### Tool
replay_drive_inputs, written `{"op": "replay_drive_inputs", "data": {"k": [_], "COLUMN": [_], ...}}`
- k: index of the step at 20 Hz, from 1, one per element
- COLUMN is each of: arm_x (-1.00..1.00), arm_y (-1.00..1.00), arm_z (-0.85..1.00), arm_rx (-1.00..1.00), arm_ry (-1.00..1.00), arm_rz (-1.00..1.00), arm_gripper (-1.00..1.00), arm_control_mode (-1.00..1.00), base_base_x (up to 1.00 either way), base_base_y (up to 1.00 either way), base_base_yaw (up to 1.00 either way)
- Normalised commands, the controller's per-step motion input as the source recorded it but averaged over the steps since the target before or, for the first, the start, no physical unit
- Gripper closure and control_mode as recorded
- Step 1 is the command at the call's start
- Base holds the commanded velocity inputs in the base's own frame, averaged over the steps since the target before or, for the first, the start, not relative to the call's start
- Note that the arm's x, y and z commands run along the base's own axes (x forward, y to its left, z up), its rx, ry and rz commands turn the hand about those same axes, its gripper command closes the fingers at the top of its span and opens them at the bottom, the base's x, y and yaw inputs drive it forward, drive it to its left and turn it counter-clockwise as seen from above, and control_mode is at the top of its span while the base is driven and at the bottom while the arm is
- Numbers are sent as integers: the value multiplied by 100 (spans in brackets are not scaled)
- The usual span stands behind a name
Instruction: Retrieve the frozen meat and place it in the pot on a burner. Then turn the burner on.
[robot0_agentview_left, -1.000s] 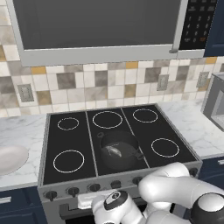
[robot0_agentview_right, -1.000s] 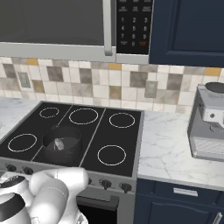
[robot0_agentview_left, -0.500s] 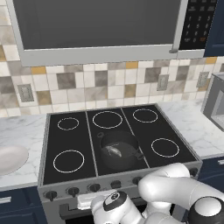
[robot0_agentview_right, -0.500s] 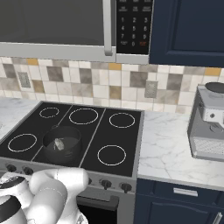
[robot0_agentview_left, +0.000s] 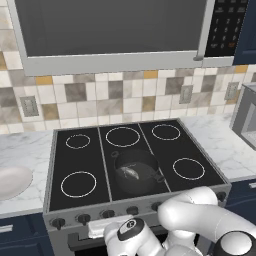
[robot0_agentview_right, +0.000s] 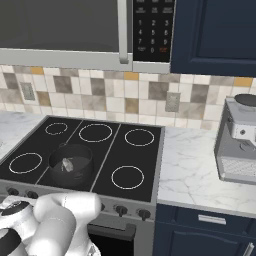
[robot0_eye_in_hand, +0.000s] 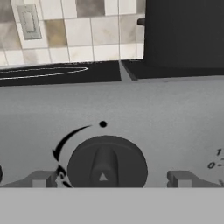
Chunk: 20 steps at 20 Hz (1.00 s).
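The dark grey pot (robot0_agentview_left: 151, 165) stands on the stove's front centre burner, and the small silvery frozen meat (robot0_agentview_left: 129, 173) lies inside it. From the right base view the pot (robot0_agentview_right: 82, 151) and the meat (robot0_agentview_right: 66, 163) sit left of centre. In the hand view my gripper (robot0_eye_in_hand: 109, 179) is low against the stove's front panel. Its fingertips (robot0_eye_in_hand: 43, 179) stand either side of a round dark knob (robot0_eye_in_hand: 107, 162), apart from it and open. The pot's dark wall (robot0_eye_in_hand: 183, 35) rises at the upper right.
A round white plate (robot0_agentview_left: 12, 180) lies on the counter left of the stove. A grey appliance (robot0_agentview_right: 240, 142) stands on the right counter. A microwave (robot0_agentview_left: 115, 35) hangs above. Other knobs (robot0_agentview_left: 82, 218) line the front panel. My arm's white elbow (robot0_agentview_left: 200, 215) crosses the stove front.
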Motion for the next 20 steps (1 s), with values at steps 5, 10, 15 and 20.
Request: {"op": "replay_drive_inputs", "data": {"k": [5, 10, 15, 20], "arm_x": [9, 4, 0, 0], "arm_y": [0, 0, 0, 0], "arm_z": [0, 0, 0, 0], "arm_rx": [0, 0, 0, 0], "arm_ry": [-1, -2, -4, -3], "arm_rz": [0, 0, 0, 0], "arm_gripper": [-100, -100, 100, 100], "arm_control_mode": [-100, -100, -100, -100], "base_base_x": [0, 0, 0, 0], "base_base_y": [0, 0, 0, 0], "base_base_yaw": [0, 0, 0, 0]}}
